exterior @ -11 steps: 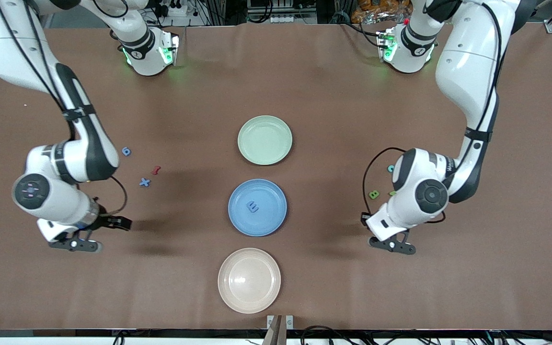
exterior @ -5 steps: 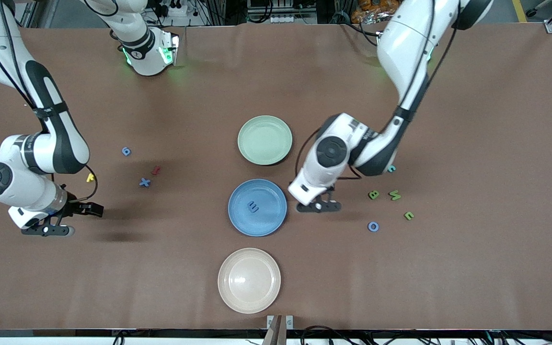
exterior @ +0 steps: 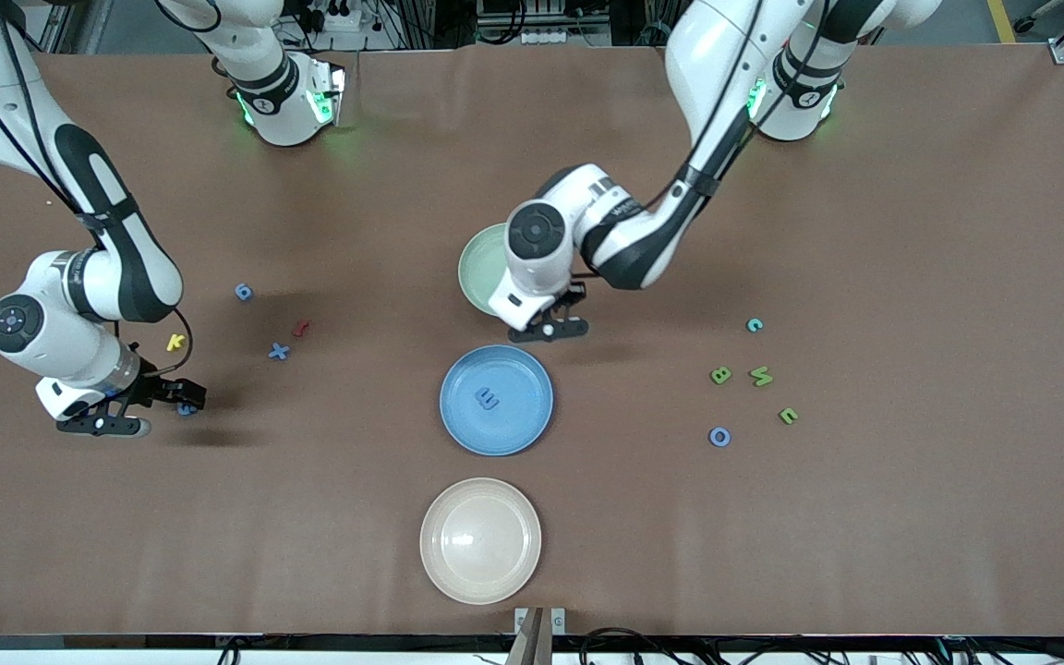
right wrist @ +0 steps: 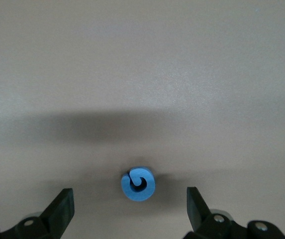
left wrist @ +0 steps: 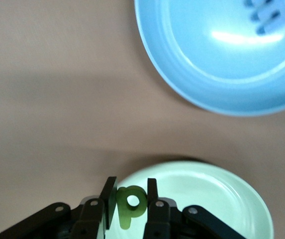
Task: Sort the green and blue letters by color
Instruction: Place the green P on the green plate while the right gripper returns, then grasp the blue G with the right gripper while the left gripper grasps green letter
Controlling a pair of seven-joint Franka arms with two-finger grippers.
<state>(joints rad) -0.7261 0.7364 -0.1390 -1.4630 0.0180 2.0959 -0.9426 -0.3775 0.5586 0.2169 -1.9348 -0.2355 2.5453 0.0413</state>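
The left gripper (left wrist: 131,211), fingers pinched shut on a small olive-green foam letter P (left wrist: 131,203), hangs over the pale green round plate's (exterior: 481,268) rim, at twelve o'clock from the blue round plate (exterior: 496,425) holding a blue letter E (exterior: 489,399). The right gripper (right wrist: 130,209), fingers spread wide and empty, hangs over a small blue curled letter (right wrist: 138,184) on the brown table (exterior: 911,517), at nine o'clock from the blue plate.

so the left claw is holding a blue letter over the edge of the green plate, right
Not quite: the letter is green, not blue. The left wrist view shows the left claw shut on it over the edge of the green plate. The rest is right.
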